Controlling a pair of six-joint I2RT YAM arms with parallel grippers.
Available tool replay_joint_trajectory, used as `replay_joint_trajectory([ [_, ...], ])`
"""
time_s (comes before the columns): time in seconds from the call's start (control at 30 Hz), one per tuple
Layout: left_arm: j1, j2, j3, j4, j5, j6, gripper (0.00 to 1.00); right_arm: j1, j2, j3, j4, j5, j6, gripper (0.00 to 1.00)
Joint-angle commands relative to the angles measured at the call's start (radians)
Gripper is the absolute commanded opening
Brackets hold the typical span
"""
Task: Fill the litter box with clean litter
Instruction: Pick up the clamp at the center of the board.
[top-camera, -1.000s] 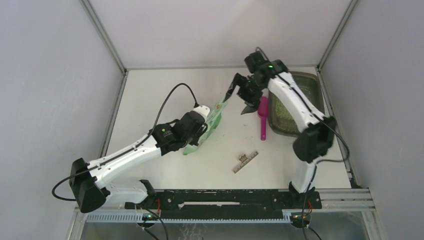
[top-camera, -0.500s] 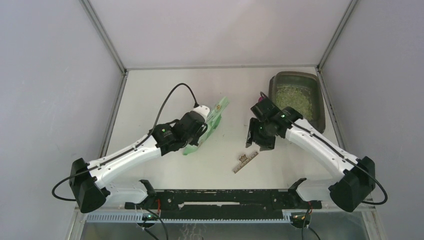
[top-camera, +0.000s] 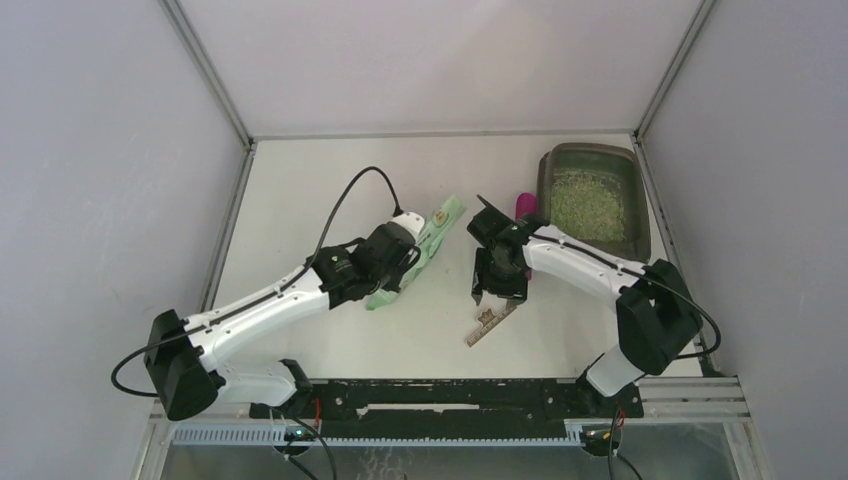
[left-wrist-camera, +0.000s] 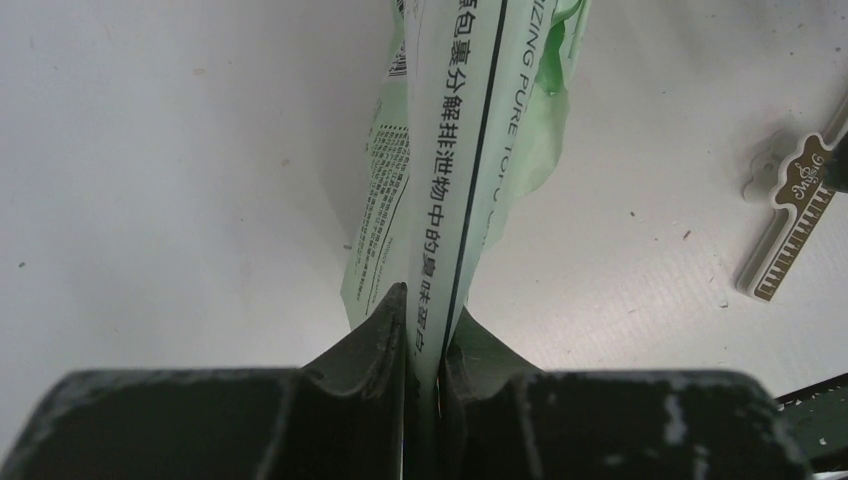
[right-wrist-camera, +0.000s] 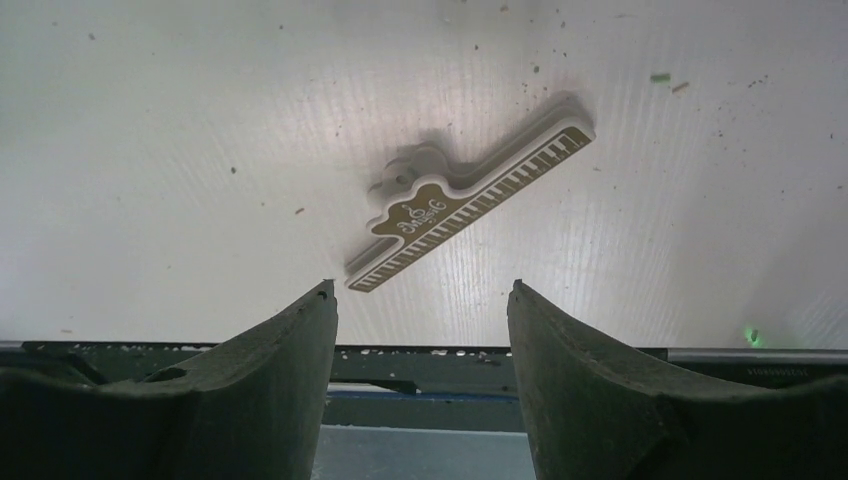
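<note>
The left gripper (left-wrist-camera: 424, 318) pinches the near end of the green bag (left-wrist-camera: 470, 150), which runs edge-on away from the fingers. The white table (top-camera: 300, 190) stretches wide to the bag's left and far side. The right gripper (right-wrist-camera: 420, 292) hangs spread just above the table, with the brown clip (right-wrist-camera: 465, 205) lying slantwise just beyond its tips, untouched. The litter box (top-camera: 641, 215) sits in the far right corner close to the frame rail, with clean litter (top-camera: 585, 205) across its floor. A magenta scoop (top-camera: 525, 204) lies just beside its left rim.
</note>
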Motion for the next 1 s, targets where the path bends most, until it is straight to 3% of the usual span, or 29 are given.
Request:
replay_joint_trajectory([
  [0.0, 0.004, 0.020, 0.029, 0.020, -0.001, 0.006, 0.20, 0.012, 0.033, 0.025, 0.028, 0.040, -0.013, 0.70],
  [0.5, 0.025, 0.004, 0.031, 0.014, 0.021, 0.014, 0.23, -0.002, 0.151, 0.025, 0.070, 0.044, -0.008, 0.67],
  [0.77, 0.029, 0.015, 0.005, 0.041, 0.006, 0.012, 0.09, 0.007, 0.181, 0.020, 0.074, 0.067, 0.001, 0.66],
  [0.97, 0.029, -0.003, -0.028, 0.064, -0.013, -0.003, 0.06, 0.007, 0.187, 0.001, 0.098, 0.071, 0.009, 0.63],
])
